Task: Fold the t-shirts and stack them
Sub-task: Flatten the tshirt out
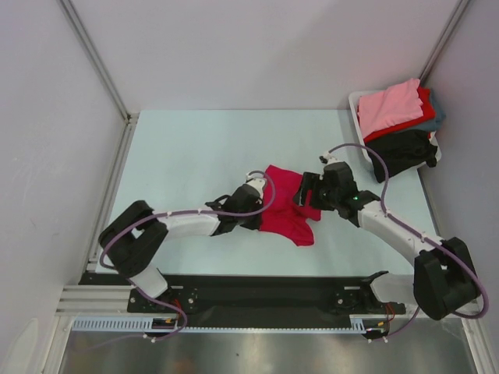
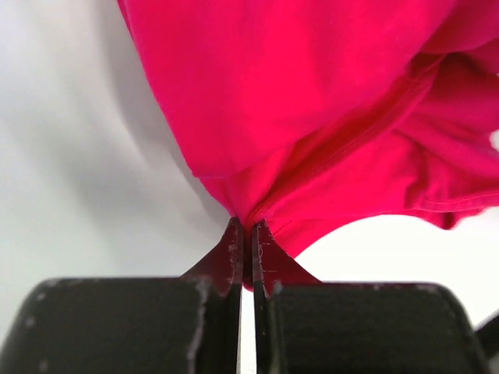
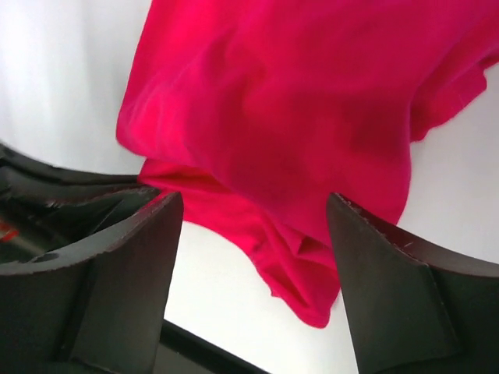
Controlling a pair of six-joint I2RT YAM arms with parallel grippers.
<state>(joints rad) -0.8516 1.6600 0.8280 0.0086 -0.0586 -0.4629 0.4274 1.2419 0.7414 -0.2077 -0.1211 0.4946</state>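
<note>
A crimson-magenta t-shirt (image 1: 284, 206) lies crumpled in the middle of the table between my two grippers. My left gripper (image 1: 256, 204) is at its left edge and is shut on a pinch of its cloth (image 2: 248, 222); the shirt (image 2: 312, 117) hangs bunched ahead of the fingers. My right gripper (image 1: 308, 191) is at the shirt's right edge, jaws wide open and empty, with the shirt (image 3: 288, 132) lying beyond and between the fingers (image 3: 140, 257). A pile of other t-shirts, light pink (image 1: 388, 105), red (image 1: 423, 101), grey-teal (image 1: 435, 117) and black (image 1: 401, 150), sits at the back right.
The pile lies in a white tray (image 1: 355, 105) at the table's back right corner. Walls close in the table at the back and on both sides. A black rail (image 1: 257, 292) runs along the near edge.
</note>
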